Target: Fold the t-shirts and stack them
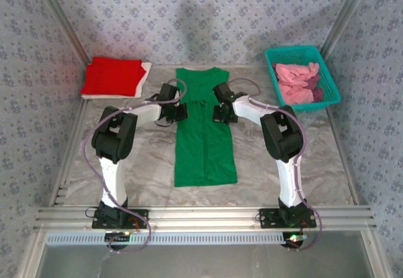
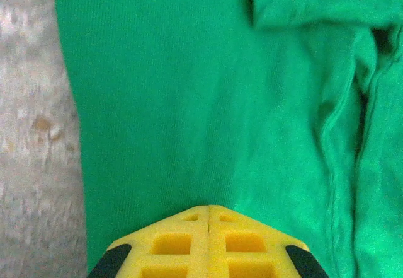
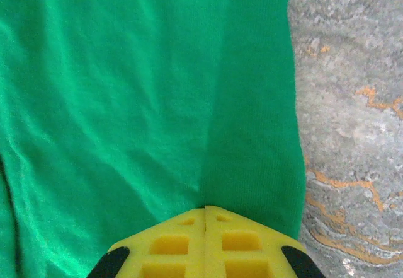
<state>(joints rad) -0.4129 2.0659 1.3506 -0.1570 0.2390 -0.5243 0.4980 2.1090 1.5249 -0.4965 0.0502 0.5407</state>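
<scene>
The bright green t-shirt (image 1: 204, 133) lies flat in the middle of the table, its sides folded in to make a long narrow strip. My left gripper (image 1: 178, 111) sits at the strip's left edge and my right gripper (image 1: 219, 112) at its right edge, both in the upper half. In the left wrist view the yellow fingers (image 2: 208, 207) are pressed together, tips down on the green cloth (image 2: 189, 89). The right wrist view shows the same: shut fingers (image 3: 205, 208) touching the cloth (image 3: 145, 89) near its right edge. A folded red t-shirt (image 1: 113, 76) rests on a folded white one (image 1: 146, 69) at the back left.
A teal mesh basket (image 1: 295, 51) stands at the back right with pink shirts (image 1: 296, 79) and a maroon one (image 1: 318, 93) inside. Marbled table surface (image 3: 352, 133) lies bare on both sides of the green strip. Patterned walls close in the back and sides.
</scene>
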